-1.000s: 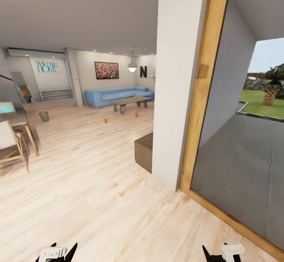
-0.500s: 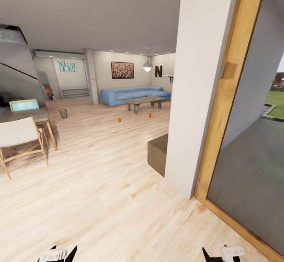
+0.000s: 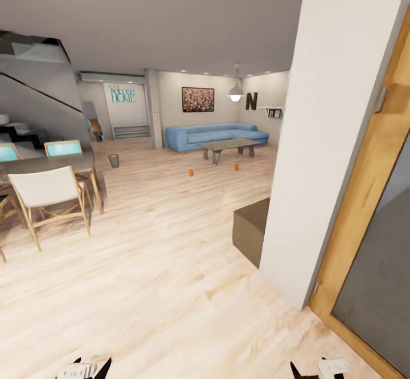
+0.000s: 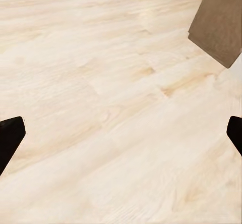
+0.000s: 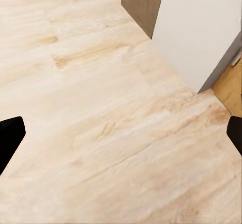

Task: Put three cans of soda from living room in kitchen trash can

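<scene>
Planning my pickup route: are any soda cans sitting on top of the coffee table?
No: the two orange cans stand on the wood floor in front of the coffee table.

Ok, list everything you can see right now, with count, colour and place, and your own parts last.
soda cans: two, orange, on the floor before the coffee table
bin: one, grey, on the floor past the dining table
sofa: one, blue, by the far wall
coffee table: one, dark, in front of the sofa
dining table: one, dark top, at left
chairs: white one near, teal-backed behind
brown block: one, beside the white pillar
pendant lamp: one, white
left gripper: black fingers, spread apart
right gripper: black fingers, spread apart
</scene>
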